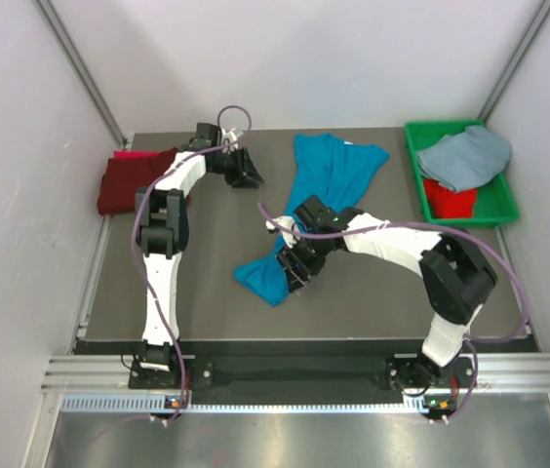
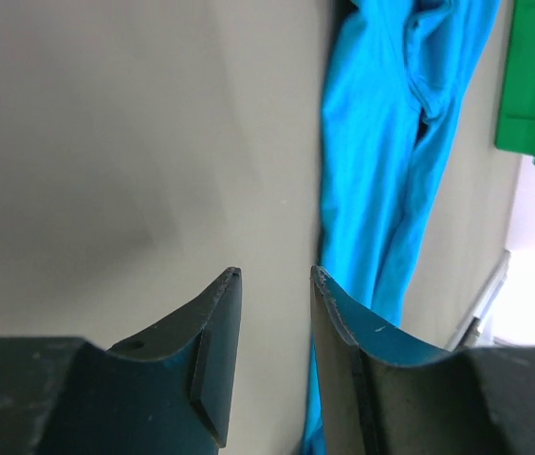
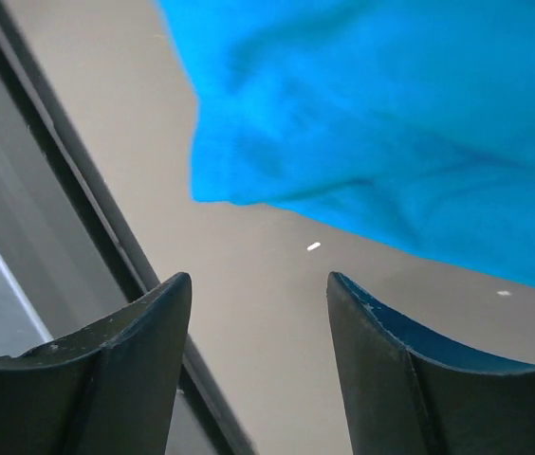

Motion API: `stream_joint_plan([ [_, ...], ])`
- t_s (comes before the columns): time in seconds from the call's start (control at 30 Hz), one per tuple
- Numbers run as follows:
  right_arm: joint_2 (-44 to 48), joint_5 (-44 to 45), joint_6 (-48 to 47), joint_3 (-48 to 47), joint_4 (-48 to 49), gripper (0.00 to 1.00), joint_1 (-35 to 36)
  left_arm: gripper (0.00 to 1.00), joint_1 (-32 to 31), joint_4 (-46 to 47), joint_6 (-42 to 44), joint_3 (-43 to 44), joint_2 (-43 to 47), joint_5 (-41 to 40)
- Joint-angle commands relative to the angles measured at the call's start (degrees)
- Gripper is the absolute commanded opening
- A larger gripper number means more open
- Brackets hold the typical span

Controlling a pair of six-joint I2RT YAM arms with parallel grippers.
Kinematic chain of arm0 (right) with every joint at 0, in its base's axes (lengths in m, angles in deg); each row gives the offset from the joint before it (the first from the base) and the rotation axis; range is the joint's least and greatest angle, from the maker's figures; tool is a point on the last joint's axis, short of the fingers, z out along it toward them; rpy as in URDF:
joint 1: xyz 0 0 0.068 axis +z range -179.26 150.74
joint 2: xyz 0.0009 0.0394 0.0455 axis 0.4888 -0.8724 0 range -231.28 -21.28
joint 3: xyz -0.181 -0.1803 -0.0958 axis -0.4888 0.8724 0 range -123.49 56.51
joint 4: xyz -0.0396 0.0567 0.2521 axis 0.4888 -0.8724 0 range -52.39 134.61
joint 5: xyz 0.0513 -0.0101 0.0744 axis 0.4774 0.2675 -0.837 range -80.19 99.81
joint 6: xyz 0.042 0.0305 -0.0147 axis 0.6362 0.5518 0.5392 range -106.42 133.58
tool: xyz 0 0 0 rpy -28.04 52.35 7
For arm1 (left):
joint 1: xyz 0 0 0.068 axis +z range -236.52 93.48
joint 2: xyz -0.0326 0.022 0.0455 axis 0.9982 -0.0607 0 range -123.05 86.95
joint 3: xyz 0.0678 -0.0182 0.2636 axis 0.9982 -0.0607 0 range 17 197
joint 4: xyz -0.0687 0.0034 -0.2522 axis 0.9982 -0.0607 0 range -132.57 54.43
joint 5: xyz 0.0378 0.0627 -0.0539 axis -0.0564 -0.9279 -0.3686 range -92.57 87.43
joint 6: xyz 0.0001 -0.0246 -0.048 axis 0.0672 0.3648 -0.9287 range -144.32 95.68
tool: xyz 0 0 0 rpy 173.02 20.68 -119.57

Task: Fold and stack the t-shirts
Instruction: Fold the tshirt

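Note:
A turquoise-blue t-shirt [image 1: 324, 185] lies stretched out and rumpled from the table's back middle to its front middle. It also shows in the left wrist view [image 2: 391, 152] and the right wrist view [image 3: 391, 114]. A folded maroon t-shirt [image 1: 129, 183] lies at the back left with a red one [image 1: 131, 154] under it. A pale grey-blue t-shirt [image 1: 465, 156] and a red t-shirt [image 1: 448, 200] lie in the green bin [image 1: 497, 210]. My left gripper [image 1: 248, 175] is open and empty, left of the turquoise shirt. My right gripper [image 1: 293, 273] is open and empty, just above the shirt's near end.
The grey table mat [image 1: 207, 273] ends at a dark front edge [image 3: 78, 180] seen in the right wrist view. The green bin's corner [image 2: 533, 85] shows at the right of the left wrist view. White walls enclose the left, back and right sides.

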Motion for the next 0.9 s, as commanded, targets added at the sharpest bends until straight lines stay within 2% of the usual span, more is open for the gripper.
stream_joint_plan([
  [0.0,6.4,5.0,-9.9,-2.1,1.5,0.59,3.1,0.4,2.2,-2.0,3.4,0.5,6.7,-1.7],
  [0.2,6.0,9.2,-17.1,-1.4,4.5,0.58,8.2,0.4,4.0,-2.5,3.8,0.0,9.8,-2.5],
  [0.4,3.2,10.8,-22.7,0.4,7.3,0.56,9.4,0.4,4.4,-2.1,3.0,-2.7,12.6,-2.3],
  [0.87,-2.5,9.2,-23.1,0.1,8.9,0.52,9.4,0.4,5.7,-1.2,0.8,-2.6,13.4,-2.2],
])
